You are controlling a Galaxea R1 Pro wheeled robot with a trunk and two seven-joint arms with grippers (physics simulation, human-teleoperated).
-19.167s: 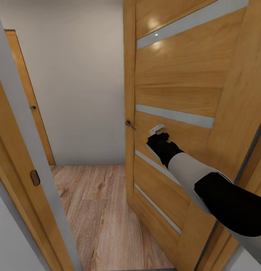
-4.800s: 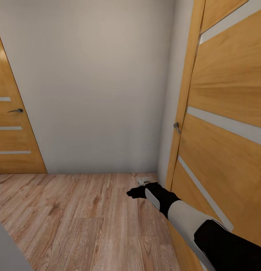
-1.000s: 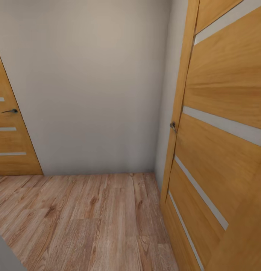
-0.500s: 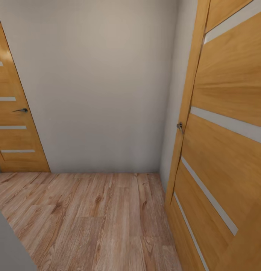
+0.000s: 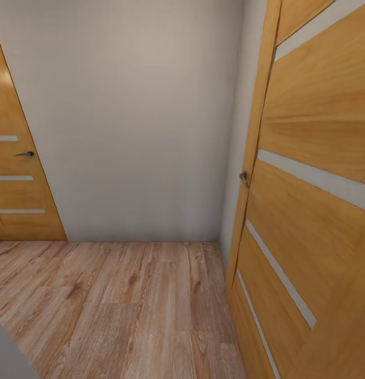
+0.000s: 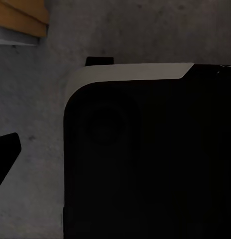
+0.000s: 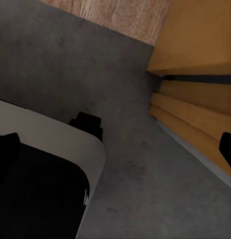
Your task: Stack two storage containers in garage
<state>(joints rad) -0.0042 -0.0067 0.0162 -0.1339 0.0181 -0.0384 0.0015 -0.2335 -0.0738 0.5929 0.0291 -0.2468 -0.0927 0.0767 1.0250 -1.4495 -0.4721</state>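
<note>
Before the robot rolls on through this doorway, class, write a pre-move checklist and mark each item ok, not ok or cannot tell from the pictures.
1. Open door on the right swung clear of the path: ok, wood floor lies free beside it.
2. Way straight ahead: not ok, a grey wall blocks it, so a turn is needed.
3. Second door at the left: looks shut, not ok as an exit.
4. Containers on board: cannot tell.
5. End effectors open or shut: cannot tell.
6. Base over the grey concrete floor at the threshold: ok.
</note>
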